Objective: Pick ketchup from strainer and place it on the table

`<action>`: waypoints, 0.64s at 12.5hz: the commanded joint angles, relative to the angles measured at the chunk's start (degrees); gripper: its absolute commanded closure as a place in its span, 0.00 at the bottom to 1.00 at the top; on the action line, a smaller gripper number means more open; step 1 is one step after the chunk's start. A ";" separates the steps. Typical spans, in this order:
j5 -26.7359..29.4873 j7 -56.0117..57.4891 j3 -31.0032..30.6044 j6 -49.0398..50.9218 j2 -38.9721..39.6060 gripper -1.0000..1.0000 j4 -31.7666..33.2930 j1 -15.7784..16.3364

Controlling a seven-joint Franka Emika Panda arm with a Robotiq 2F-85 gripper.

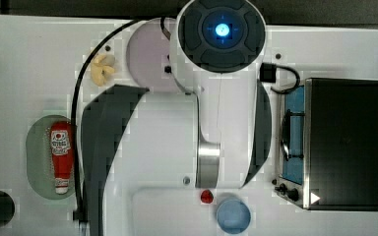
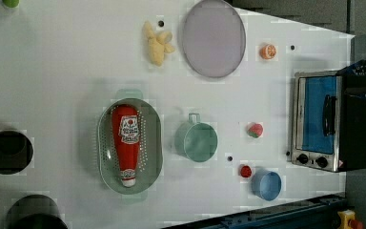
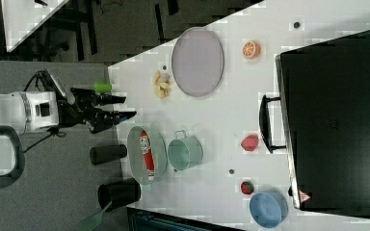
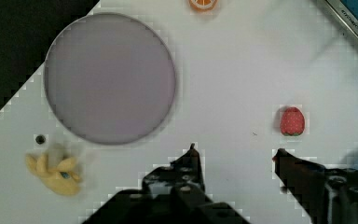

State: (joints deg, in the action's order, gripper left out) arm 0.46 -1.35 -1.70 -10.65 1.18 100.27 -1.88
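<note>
While lying in strainer (image 2: 153,143): ketchup (image 2: 127,143), cap toward left view's bottom.
Gripper (image 4: 235,151): released, nothing held, above worktop (image 2: 66,71).

The ketchup (image 2: 126,144) is red with a white cap and a white label bearing red marks. It lies in a pale green strainer (image 2: 155,143) whose bottom is dotted with small holes. The worktop (image 2: 66,76) is white with a few small black dots. The pincer (image 4: 235,154) is black, on a white arm. Beyond its tips lie a lilac plate (image 4: 109,77) and a red strawberry (image 4: 292,121) with a green base. Nearer its side is a pale yellow ginger root toy (image 4: 56,170). The cup (image 2: 196,140) is mint green, the bowl (image 2: 267,184) blue, the oven (image 2: 321,121) black and silver with a blue door.
</note>
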 commanded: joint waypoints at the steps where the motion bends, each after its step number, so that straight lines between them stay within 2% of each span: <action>1: 0.74 -2.41 -5.83 8.71 -13.88 0.21 8.26 -5.32; 3: 1.19 -2.40 -7.80 7.32 -13.29 0.00 8.25 -4.81; 8: 1.42 -2.41 -19.79 0.33 -9.37 0.00 8.25 -2.75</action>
State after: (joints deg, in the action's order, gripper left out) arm 1.23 -2.10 -18.21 -10.97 -11.79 107.43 -6.49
